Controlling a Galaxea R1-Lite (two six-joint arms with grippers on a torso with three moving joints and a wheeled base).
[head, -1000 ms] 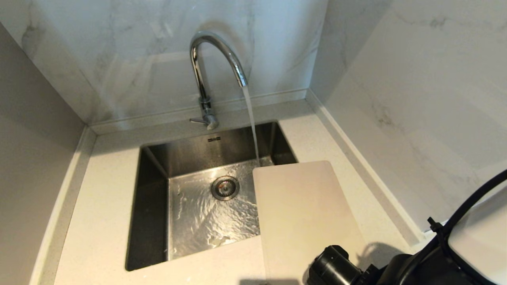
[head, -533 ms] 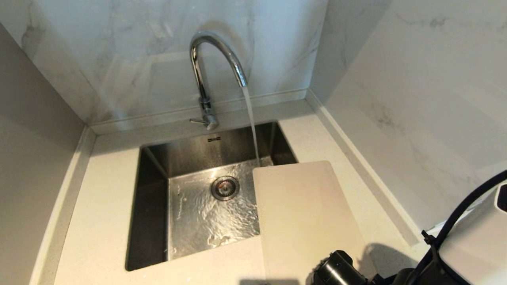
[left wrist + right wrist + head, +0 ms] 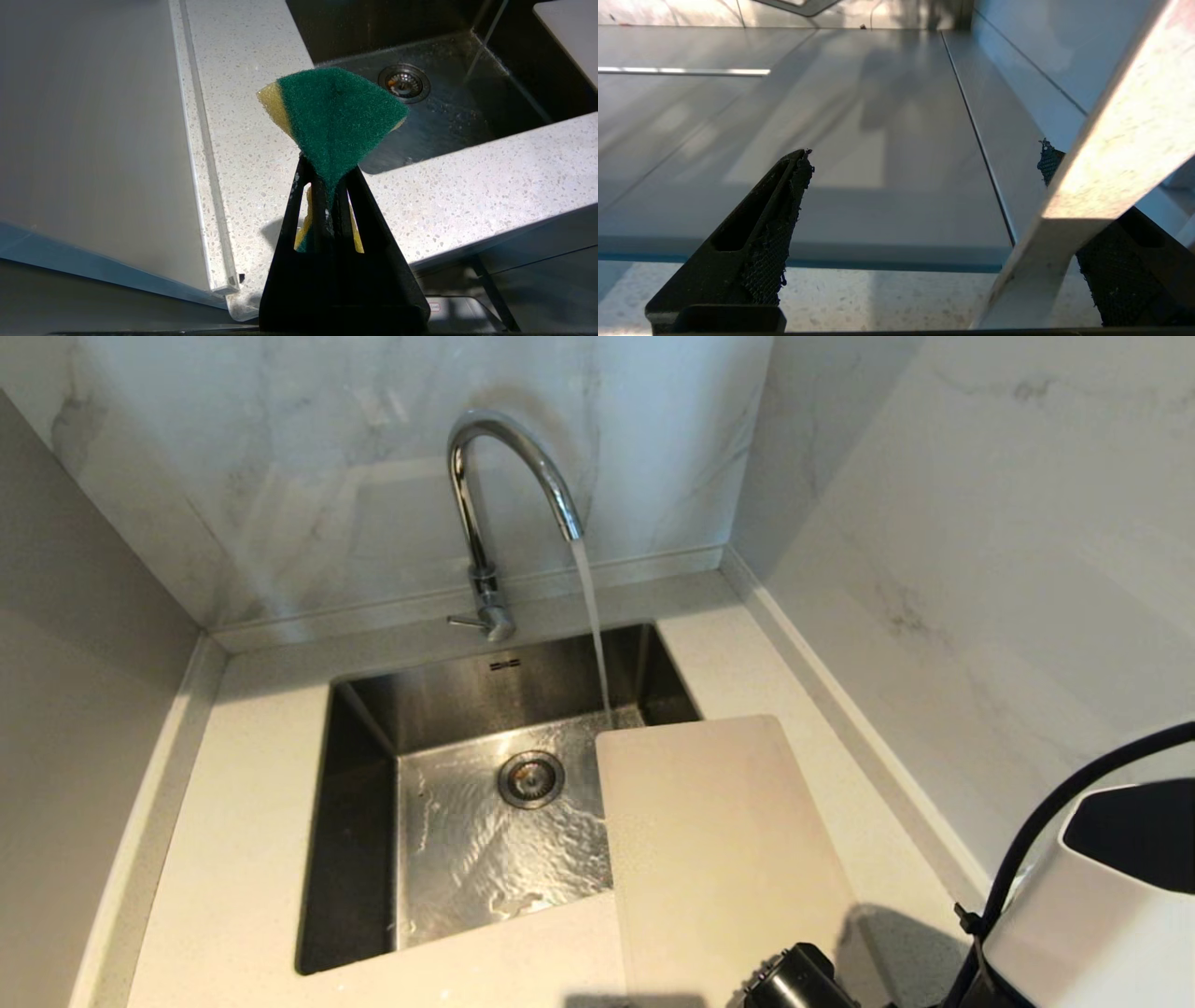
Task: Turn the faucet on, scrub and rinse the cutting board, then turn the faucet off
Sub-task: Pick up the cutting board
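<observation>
The tall, shiny chrome gooseneck faucet [image 3: 495,504] stands behind the rectangular stainless-steel sink [image 3: 359,803], and a steady stream of water [image 3: 593,625] falls from its curved spout into the basin, landing near the far right corner. The water spreads in ripples across the sink floor around the round metal drain [image 3: 530,777].

The large, thin cream-beige cutting board [image 3: 719,859] lies flat on the pale speckled stone countertop [image 3: 233,896] at the right of the sink, its far left corner jutting out over the basin edge (the stream comes down just beyond that corner, not on the board).

The left gripper [image 3: 327,196] hangs in front of the counter's near edge, left of the basin; its black fingers are pressed together, pinching a folded green-and-yellow scrubbing sponge [image 3: 334,116], whose green face fans out above the fingertips.

The right gripper [image 3: 924,163] has its two black fingers spread wide with nothing between them. It sits low, close over the speckled countertop near the wall, and a pale edge crosses in front of one finger. In the head view only the right arm's white housing [image 3: 1092,915] and black cable show at the lower right corner, next to the board's near end.
</observation>
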